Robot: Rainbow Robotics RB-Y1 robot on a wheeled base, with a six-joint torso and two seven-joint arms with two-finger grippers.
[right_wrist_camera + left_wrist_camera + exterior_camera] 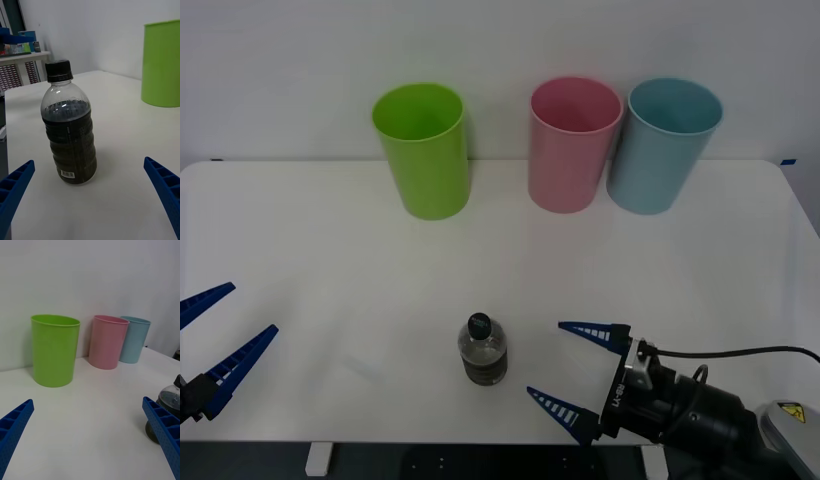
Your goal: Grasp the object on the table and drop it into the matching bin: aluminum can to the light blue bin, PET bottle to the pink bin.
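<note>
The PET bottle (482, 350), small and clear with a black cap and dark lower body, stands upright near the front edge of the white table (330, 250). My right gripper (545, 358) is open just to its right, fingers pointing at it, a short gap away. In the right wrist view the bottle (71, 127) stands ahead of the open right gripper (89, 161). My left gripper (254, 307) is open at the table's front left, far from the bottle. The pink bin (572, 150) and the light blue bin (662, 150) stand side by side at the back right.
A lime green bin (423, 150) stands at the back, left of the pink one. In the left wrist view the green bin (55, 350), pink bin (108, 341) and light blue bin (134, 339) line up along the wall, with the bottle (170, 397) behind one finger.
</note>
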